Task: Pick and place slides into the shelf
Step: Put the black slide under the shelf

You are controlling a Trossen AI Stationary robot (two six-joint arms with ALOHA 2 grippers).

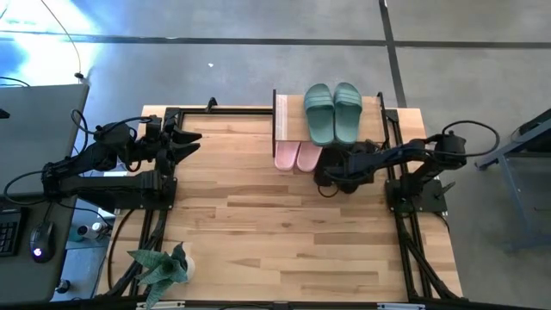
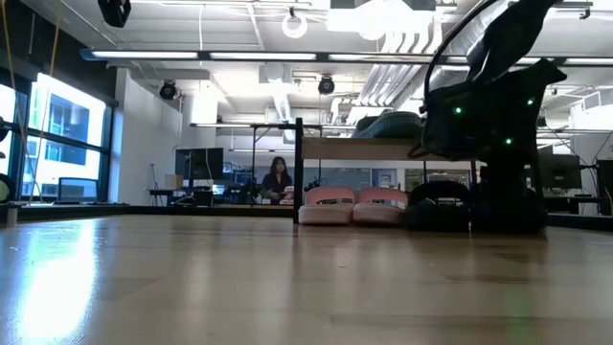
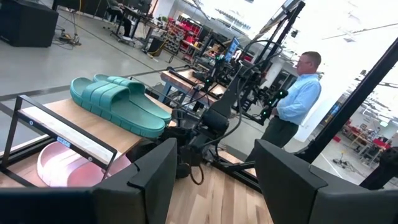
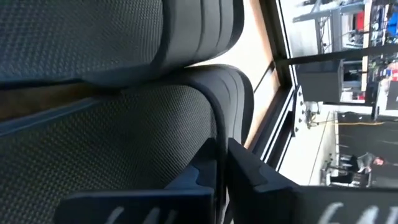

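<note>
The right gripper (image 4: 221, 171) has its dark fingers drawn close together on the edge of a black textured slide sandal (image 4: 124, 137). It appears pinched between them, though I judge this more than see it plainly. A second black textured slide sandal (image 4: 93, 37) lies just beside the held one, on the far side from the fingers, the two touching along their sides. In the high view this gripper (image 1: 331, 172) sits low at the front of the small two-level shelf with its light wooden top board (image 1: 288, 112), with the black pair largely hidden under the arm. Just beside the fingers, on the lower level, rests the pink pair of slides (image 1: 297, 157). Above them, on the top board, lies the sage green pair of wide-strap slides (image 1: 332, 110).

The step in hand seems to be seating the black slide on the lower level beside the pink pair. To do it well, keep it flat and low under the top board, nudge it in square with its partner, and let go only once it rests.

The left gripper (image 1: 185, 142) waits well apart, its fingers (image 3: 155, 180) about half open and empty.
</note>
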